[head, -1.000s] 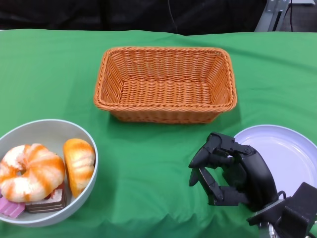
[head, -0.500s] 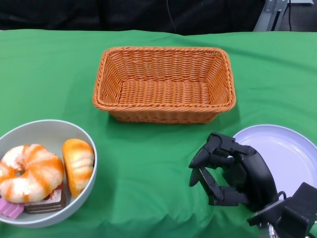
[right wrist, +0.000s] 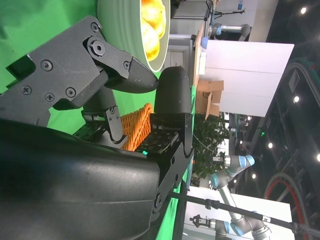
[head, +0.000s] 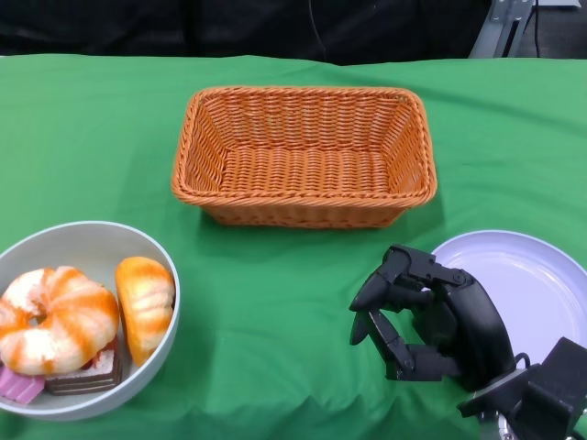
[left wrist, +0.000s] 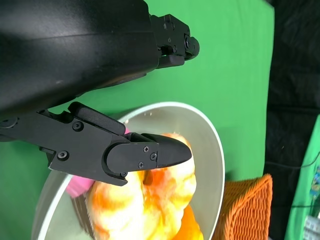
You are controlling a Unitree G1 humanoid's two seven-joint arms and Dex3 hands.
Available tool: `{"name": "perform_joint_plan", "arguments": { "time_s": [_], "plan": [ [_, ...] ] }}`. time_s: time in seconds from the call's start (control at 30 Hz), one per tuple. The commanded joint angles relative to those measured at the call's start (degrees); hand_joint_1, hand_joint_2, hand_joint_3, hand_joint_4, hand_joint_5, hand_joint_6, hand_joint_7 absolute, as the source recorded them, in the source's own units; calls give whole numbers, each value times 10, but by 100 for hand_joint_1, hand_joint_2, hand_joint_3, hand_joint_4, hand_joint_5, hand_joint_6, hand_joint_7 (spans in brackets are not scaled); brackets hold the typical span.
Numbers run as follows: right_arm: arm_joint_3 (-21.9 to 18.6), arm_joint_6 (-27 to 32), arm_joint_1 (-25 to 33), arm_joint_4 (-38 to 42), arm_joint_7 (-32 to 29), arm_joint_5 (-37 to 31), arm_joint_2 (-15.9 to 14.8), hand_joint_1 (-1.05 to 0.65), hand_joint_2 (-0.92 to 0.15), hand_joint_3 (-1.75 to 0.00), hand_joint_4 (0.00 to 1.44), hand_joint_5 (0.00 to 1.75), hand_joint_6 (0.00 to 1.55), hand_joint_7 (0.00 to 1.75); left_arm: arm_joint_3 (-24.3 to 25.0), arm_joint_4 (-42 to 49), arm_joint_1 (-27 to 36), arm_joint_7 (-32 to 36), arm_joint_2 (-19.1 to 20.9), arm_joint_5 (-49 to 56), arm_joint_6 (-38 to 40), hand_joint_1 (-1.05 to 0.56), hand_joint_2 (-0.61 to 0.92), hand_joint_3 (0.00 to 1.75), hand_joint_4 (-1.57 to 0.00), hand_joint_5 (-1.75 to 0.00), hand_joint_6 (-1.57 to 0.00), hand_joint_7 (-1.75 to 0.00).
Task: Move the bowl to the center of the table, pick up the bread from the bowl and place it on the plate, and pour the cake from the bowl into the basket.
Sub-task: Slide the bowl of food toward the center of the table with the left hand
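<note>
The bowl [head: 87, 316], bread [head: 145, 302] and cake [head: 87, 371] inside, is seen at the table's left edge, uncentred. The left hand [left wrist: 100, 100] is poised beside it, fingers apart, nothing gripped. The basket [head: 304, 156] waits centrally. The right hand [head: 426, 316] is held empty, fingers nearly closed, beside the plate [head: 527, 284].

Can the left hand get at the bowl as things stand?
Probably yes: the left hand hovers right beside the bowl, fingers apart, with nothing between them in the left wrist view.

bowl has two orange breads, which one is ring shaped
The larger bread at the bowl's left has a hole; the smaller loaf beside it is a solid oval.
</note>
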Motion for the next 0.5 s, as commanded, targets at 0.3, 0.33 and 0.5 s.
{"name": "perform_joint_plan", "arguments": {
  "time_s": [0.3, 0.33, 0.5],
  "plan": [
    [-6, -7, -2, -6, -5, 4, -2, -7, -46, -121, 81, 151, 75, 129, 2, -90, 20, -24, 16, -27, 100, -55, 92, 56, 0, 0, 0, 0],
    [-6, -7, -2, -6, -5, 3, -2, -8, -46, -121, 81, 151, 75, 129, 2, -99, 22, -24, 13, -30, 109, -55, 92, 56, 0, 0, 0, 0],
    [-4, 2, 3, -16, -8, 1, -4, -7, -48, -118, 80, 150, 76, 129, -4, -136, 27, -14, 5, -29, 143, -54, 92, 58, 0, 0, 0, 0]
  ]
}}
